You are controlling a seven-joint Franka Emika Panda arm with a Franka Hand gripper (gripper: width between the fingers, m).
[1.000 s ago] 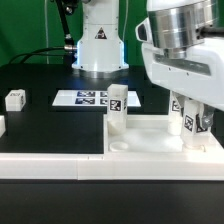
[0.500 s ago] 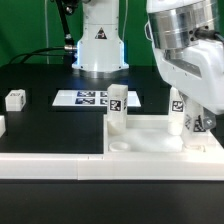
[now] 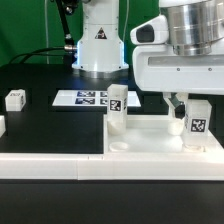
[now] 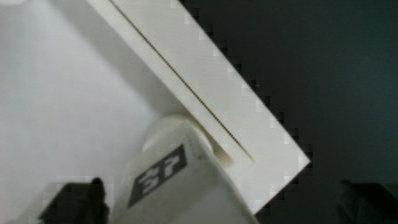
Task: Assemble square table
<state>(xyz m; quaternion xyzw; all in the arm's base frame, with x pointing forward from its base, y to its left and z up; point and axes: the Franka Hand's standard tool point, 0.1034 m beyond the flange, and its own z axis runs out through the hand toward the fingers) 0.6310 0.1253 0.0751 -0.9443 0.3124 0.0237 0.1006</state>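
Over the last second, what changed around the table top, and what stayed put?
The tool swung from tilted to square above the leg at the exterior view's right, whose tag now faces the camera; the gripper has opened and holds nothing. Table top, the other standing leg, the loose leg block and the marker board stayed put.

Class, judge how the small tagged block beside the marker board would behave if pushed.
The leg block looks squat and flat-sided, so it would probably slide rather than roll. Small and seemingly plastic, it is likely light and stiff.
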